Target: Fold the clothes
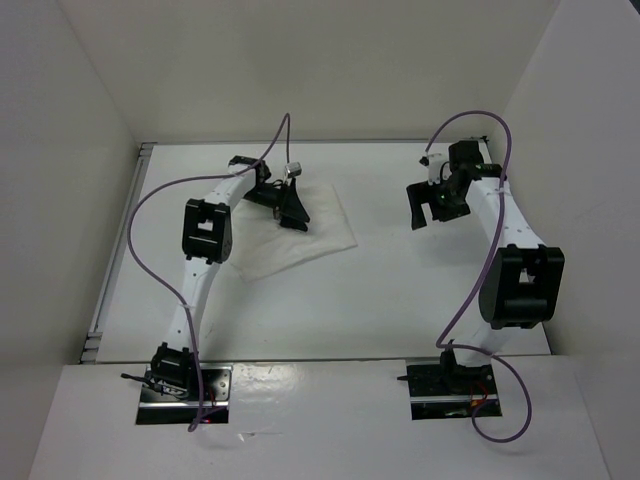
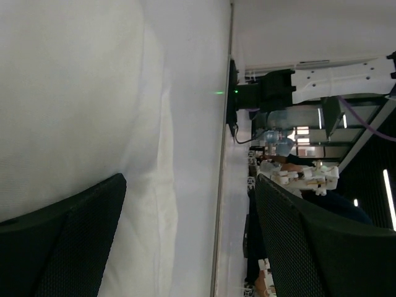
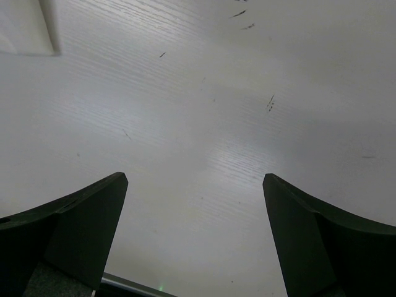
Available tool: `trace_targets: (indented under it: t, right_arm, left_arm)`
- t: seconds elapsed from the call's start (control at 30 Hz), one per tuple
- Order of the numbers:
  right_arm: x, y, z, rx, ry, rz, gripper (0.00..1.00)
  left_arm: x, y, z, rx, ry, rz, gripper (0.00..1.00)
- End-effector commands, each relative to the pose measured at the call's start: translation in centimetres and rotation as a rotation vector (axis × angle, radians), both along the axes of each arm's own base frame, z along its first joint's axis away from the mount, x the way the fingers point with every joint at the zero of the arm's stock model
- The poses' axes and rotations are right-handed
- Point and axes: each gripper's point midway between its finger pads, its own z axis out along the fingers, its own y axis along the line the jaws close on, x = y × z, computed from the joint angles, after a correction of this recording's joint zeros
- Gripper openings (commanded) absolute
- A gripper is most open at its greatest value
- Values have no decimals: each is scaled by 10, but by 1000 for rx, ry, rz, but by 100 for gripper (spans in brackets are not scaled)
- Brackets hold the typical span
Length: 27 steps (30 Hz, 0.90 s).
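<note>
The clothes [image 1: 320, 245] are laid flat near the desk's [image 1: 380, 300] middle, slightly left; the left pincer [image 1: 292, 212] is held spread over them, the right pincer [image 1: 427, 213] spread far right.

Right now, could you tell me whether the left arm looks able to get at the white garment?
Probably yes: the left gripper hangs right over the garment with its jaws open, and nothing appears to lie between them.

White arms [image 1: 508, 218], black joints [image 1: 521, 285], purple cables [image 1: 133, 228].
</note>
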Motion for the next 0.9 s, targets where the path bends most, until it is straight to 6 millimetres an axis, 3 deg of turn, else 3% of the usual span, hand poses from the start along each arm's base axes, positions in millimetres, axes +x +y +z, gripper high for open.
trace_targets:
  t: [0.0,0.03,0.13,0.17,0.23,0.27,0.33,0.37,0.47,0.6,0.63,0.67,0.7,0.73,0.77,0.8,0.83,0.87]
  right_arm:
    - [-3,0,11,4,-26,11,99]
    - [-3,0,11,4,-26,11,99]
    - [-3,0,11,4,-26,11,99]
    - [-3,0,11,4,-26,11,99]
    - [-3,1,11,9,-28,24,99]
    - [-3,3,11,19,-28,29,99]
    - [-1,5,15,27,-38,33,99]
    - [-2,7,18,39,-47,39,99]
    - [0,7,24,38,-66,39,99]
    - [7,1,20,15,-108,-17,99]
    - [16,-6,19,1,-142,-47,99]
    - [19,-14,19,-29,-162,-96,99]
    - [19,-20,8,-51,-157,-128,99]
    - [29,-30,10,-76,-203,-180,99]
    - [32,-40,-2,-112,-184,-239,99]
    - [33,-52,-9,-120,-175,-284,99]
    - [37,-56,-10,-114,-183,-309,99]
    - [43,-62,-13,-100,-201,-345,99]
  left_arm:
    - [-7,22,-81,109,42,-10,92]
    - [-7,22,-81,109,42,-10,92]
    - [4,20,-39,95,-44,-3,92]
    - [7,20,-8,84,-107,0,92]
    - [7,20,27,85,-161,8,93]
    - [7,21,67,80,-255,13,95]
    - [5,26,98,133,-329,25,96]
    - [3,30,129,156,-416,38,96]
    - [11,61,169,305,-531,144,100]
    - [23,126,182,530,-586,337,100]
    - [29,143,198,580,-665,412,100]
    - [28,171,162,725,-569,481,100]
    - [28,191,152,790,-547,545,100]
    - [35,225,159,835,-576,663,100]
    - [18,246,119,903,-474,680,100]
    - [19,265,122,916,-504,762,100]
    - [10,302,110,950,-450,849,100]
    - [-13,311,76,947,-361,850,100]
